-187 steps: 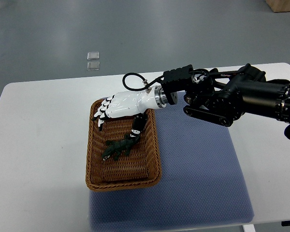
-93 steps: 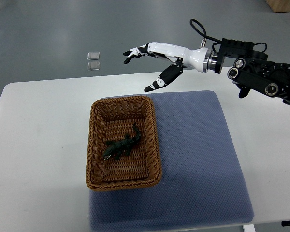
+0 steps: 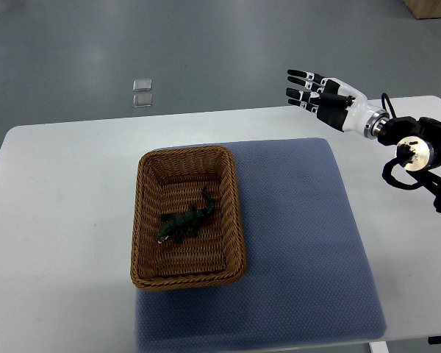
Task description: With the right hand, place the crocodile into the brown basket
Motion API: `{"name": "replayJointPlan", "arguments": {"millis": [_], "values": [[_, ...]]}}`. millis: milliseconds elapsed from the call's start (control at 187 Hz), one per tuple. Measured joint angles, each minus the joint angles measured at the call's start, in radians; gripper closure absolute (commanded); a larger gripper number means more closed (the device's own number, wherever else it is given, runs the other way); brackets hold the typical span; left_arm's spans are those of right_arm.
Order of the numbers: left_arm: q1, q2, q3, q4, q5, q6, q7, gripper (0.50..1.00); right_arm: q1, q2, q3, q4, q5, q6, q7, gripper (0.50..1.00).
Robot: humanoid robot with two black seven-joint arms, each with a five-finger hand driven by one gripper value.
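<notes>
On the table [image 3: 66,220], at the left edge of the blue mat [image 3: 301,243], stands the brown basket [image 3: 187,151]. The crocodile [image 3: 185,223] lies flat on its bottom, near the middle. At the far right, the right robot hand [image 3: 327,99] hangs above the table edge, with its fingers spread wide and nothing in them. The placing looks complete. I think the hand should only move away high, well clear of the basket rim.

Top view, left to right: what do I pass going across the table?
Bare white table → brown basket, with the crocodile lying inside → uncovered stretch of the blue mat → right hand, open and empty, at the far right.
</notes>
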Motion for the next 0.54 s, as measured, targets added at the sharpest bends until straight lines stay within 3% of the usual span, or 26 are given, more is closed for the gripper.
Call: {"name": "replayJointPlan", "arguments": {"millis": [134, 541], "values": [[0.0, 0.0, 0.0, 0.0, 0.0, 0.0, 0.0, 0.5, -0.017, 0.003, 0.002, -0.024, 0.077, 0.0, -0.027, 0.572], [0.0, 0.0, 0.0, 0.0, 0.0, 0.001, -0.001, 0.5, -0.061, 0.009, 0.006, -0.057, 0.09, -0.002, -0.016, 0.572]]}}
